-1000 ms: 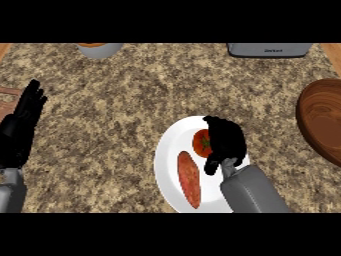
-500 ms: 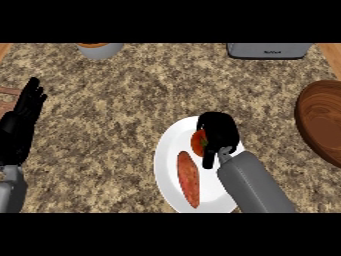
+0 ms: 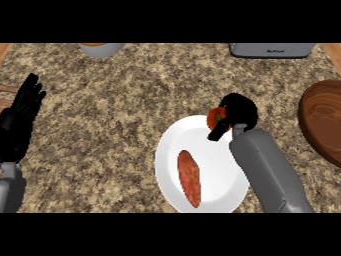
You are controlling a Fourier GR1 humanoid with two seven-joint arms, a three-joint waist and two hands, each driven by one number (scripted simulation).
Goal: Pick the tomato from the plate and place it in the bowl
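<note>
The right hand [image 3: 236,116] has its fingers curled around the tomato [image 3: 215,117], above the plate's [image 3: 225,165] upper edge. The bowl [image 3: 334,125] is right of the plate. I judge the tomato soft, smooth, easily bruised; grasp around its middle. The left hand [image 3: 18,120] rests open, far left of the plate.

One tomato [image 3: 215,116], one white plate [image 3: 173,150], one wooden bowl [image 3: 335,125], two hands: left [image 3: 18,122], right [image 3: 238,114]

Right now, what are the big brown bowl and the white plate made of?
The bowl looks like wood with a smooth, slightly shiny finish: brown with darker grain rings showing. The plate looks like glazed ceramic or maybe plastic: plain white and smooth all over. Its look alone can't tell me which.
</note>
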